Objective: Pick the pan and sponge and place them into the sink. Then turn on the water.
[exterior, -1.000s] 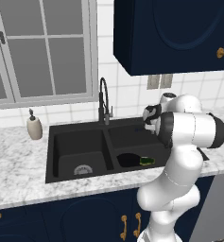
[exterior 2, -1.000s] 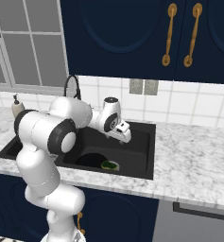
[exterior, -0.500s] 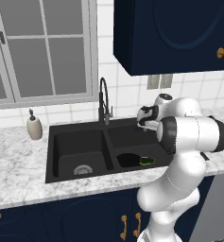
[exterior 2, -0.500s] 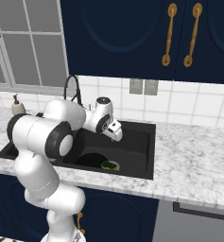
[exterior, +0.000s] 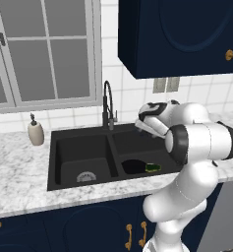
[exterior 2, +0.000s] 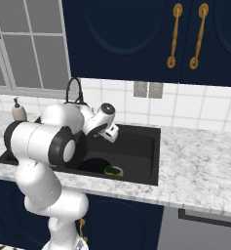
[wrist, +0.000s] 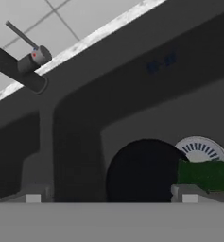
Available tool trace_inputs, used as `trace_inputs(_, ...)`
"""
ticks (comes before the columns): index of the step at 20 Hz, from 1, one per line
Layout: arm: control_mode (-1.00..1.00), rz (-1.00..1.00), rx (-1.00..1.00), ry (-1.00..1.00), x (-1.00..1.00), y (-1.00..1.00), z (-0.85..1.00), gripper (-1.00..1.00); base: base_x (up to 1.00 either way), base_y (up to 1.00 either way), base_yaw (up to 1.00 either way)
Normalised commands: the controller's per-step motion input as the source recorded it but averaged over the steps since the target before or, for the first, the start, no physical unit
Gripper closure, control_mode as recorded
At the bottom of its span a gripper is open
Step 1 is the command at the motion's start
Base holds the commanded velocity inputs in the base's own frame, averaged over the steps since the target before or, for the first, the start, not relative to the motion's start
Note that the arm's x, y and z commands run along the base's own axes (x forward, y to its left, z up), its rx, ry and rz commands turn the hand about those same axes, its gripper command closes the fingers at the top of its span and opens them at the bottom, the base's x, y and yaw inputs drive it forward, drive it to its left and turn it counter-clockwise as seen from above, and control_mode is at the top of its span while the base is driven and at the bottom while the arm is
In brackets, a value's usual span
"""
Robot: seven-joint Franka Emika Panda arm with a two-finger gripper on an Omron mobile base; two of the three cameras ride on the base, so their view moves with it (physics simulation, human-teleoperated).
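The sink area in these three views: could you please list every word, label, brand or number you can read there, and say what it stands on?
No readable text.
The sink carries a faint bluish mark on its inner wall in the hand view, too blurred to read.
The soap dispenser, faucet and cabinet doors carry no lettering.

Both base views look forward and down from behind, sharing the sink (exterior: 83,142) (exterior 2: 136,134); hand view peers closely into its right basin.
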Motion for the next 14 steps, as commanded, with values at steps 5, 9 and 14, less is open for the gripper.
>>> trace_inputs(5,-1.0,0.01,0.0,0.01,0.0,0.04,0.0,-1.0,0.0,0.0,0.0)
trace_inputs(9,-1.0,0.0,0.07,-0.02,0.24,0.14,0.09,-1.0,0.0,0.0,0.0)
trace_inputs(14,-1.0,0.0,0.12,-0.1,0.22,0.3,0.18,-1.0,0.0,0.0,0.0)
